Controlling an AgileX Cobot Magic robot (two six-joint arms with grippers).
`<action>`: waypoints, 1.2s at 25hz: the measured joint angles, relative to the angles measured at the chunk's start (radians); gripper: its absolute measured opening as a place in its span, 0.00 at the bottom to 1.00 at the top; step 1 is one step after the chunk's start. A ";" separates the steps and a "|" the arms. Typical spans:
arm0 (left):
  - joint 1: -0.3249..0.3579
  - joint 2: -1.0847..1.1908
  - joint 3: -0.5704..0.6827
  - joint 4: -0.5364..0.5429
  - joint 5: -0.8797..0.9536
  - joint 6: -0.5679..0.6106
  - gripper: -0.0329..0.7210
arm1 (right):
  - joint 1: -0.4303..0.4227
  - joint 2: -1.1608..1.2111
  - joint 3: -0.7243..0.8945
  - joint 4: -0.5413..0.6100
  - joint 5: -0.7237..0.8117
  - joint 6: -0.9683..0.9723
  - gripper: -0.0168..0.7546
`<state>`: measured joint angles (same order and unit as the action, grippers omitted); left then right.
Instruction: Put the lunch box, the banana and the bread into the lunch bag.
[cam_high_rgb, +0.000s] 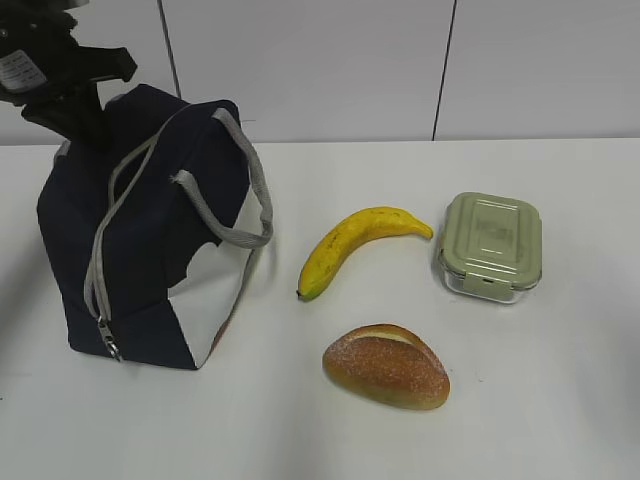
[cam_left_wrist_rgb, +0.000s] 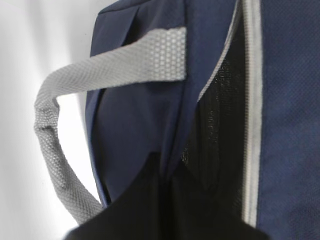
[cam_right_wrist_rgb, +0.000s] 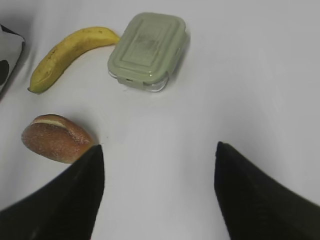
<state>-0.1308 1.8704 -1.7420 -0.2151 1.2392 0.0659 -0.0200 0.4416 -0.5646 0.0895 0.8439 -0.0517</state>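
The navy lunch bag (cam_high_rgb: 150, 250) stands at the left of the table, its grey zipper strip (cam_left_wrist_rgb: 251, 100) parted at the top. My left gripper (cam_high_rgb: 85, 115) is at the bag's far top edge, shut on the bag's fabric beside the opening (cam_left_wrist_rgb: 165, 175). The banana (cam_high_rgb: 355, 245), the green-lidded lunch box (cam_high_rgb: 492, 245) and the bread (cam_high_rgb: 387, 365) lie on the table to the right of the bag. My right gripper (cam_right_wrist_rgb: 159, 155) is open and empty above bare table, with the bread (cam_right_wrist_rgb: 56, 137) just beyond its left finger and the banana (cam_right_wrist_rgb: 70, 52) and lunch box (cam_right_wrist_rgb: 147, 50) farther off.
The bag's grey strap handles (cam_high_rgb: 225, 200) hang over its right side towards the banana. One handle loops at the left of the left wrist view (cam_left_wrist_rgb: 115, 65). The zipper pull (cam_high_rgb: 108, 345) hangs low on the bag's front. A white wall stands behind the table.
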 joint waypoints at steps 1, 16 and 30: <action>0.000 0.000 0.000 0.000 0.000 0.000 0.04 | 0.000 0.068 -0.015 0.016 -0.015 0.007 0.68; 0.000 0.000 0.000 0.000 0.000 0.000 0.04 | 0.000 0.945 -0.491 0.268 0.060 -0.063 0.68; 0.000 0.000 0.000 -0.001 0.000 0.000 0.04 | -0.214 1.294 -0.598 0.524 0.087 -0.417 0.68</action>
<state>-0.1308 1.8704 -1.7420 -0.2160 1.2392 0.0659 -0.2338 1.7357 -1.1628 0.6135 0.9311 -0.4686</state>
